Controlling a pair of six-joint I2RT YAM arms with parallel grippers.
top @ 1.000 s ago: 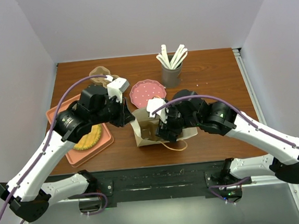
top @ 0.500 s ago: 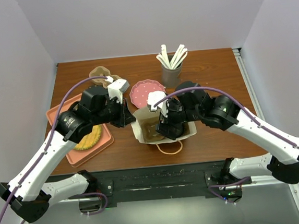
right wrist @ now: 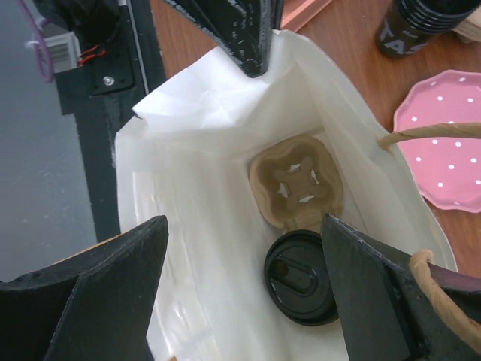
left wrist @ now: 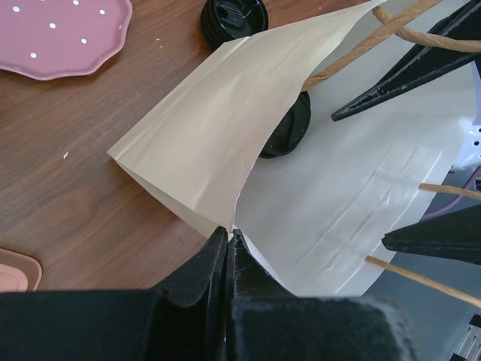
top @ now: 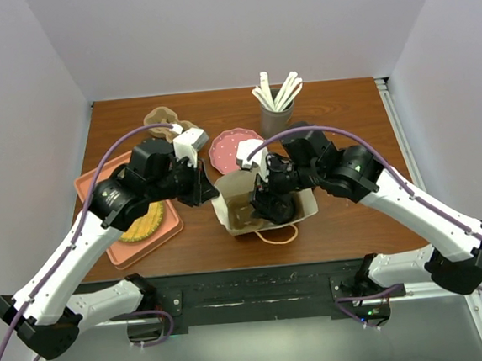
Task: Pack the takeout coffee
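Coffee cup is inside the paper bag, down at the bottom. It stands upright with the black lid facing up. I only see the lid; the cup's body is hidden under it. A cardboard cup carrier lies flat on the bag floor just beside it, on the side nearer the left hand. The lid overlaps the carrier's edge, and I can't tell if the cup sits in a slot.

From the left wrist, just a sliver of lid shows past the bag's folded side. In the top view the right hand covers part of the bag's inside, and the cup's lid is partly visible there.

The bag stands on the surface near the front middle, mouth up. The long axis of the mouth runs left-right. A twine handle flops over the near edge.

Left hand is pinched tight on the bag's rim corner. That arm comes in from the left, elbow over the orange tray, hand angled down and right.

Right hand has its fingers spread wide and grips nothing, with the lid below, between them. That arm arches in from the right, wrist bent steeply down into the bag mouth.

A pink plate is just behind the bag. A second black cup is beside the plate, cut off by the frame. A holder of white sticks stands further back.
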